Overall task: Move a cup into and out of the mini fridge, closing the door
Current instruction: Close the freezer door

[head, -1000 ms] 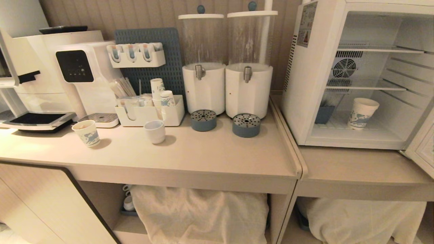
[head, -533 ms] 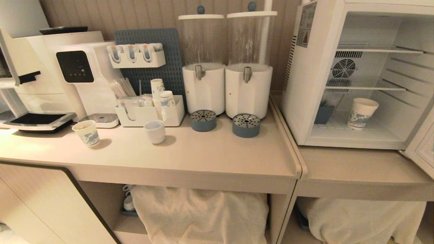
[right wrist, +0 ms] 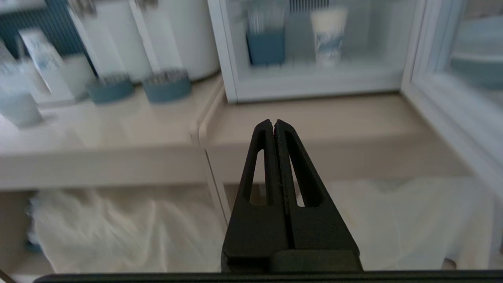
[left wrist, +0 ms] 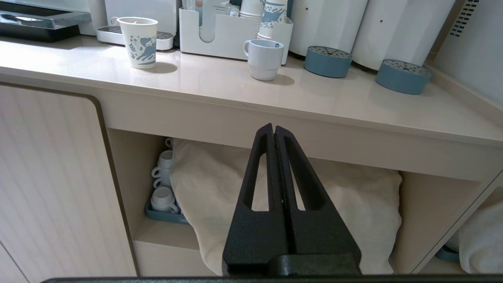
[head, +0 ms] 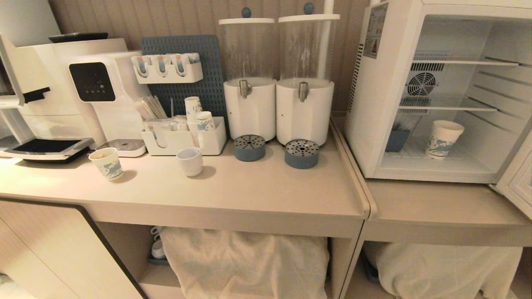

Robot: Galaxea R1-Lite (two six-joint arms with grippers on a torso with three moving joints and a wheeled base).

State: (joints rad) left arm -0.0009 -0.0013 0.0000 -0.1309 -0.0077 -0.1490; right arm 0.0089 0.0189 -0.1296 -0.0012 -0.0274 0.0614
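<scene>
At right in the head view, the cup [head: 443, 139] stands upright inside the mini fridge [head: 390, 91], its door [head: 517, 182] open. Only the wrist views show the left gripper [left wrist: 274, 129] and right gripper [right wrist: 273, 125], fingers pressed together, empty, below counter level.

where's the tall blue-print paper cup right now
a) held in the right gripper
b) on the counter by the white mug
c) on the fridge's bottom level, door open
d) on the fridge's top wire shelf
c: the cup stands upright on the bottom level of the mini fridge, below both wire shelves, and the door hangs open on the right.
</scene>
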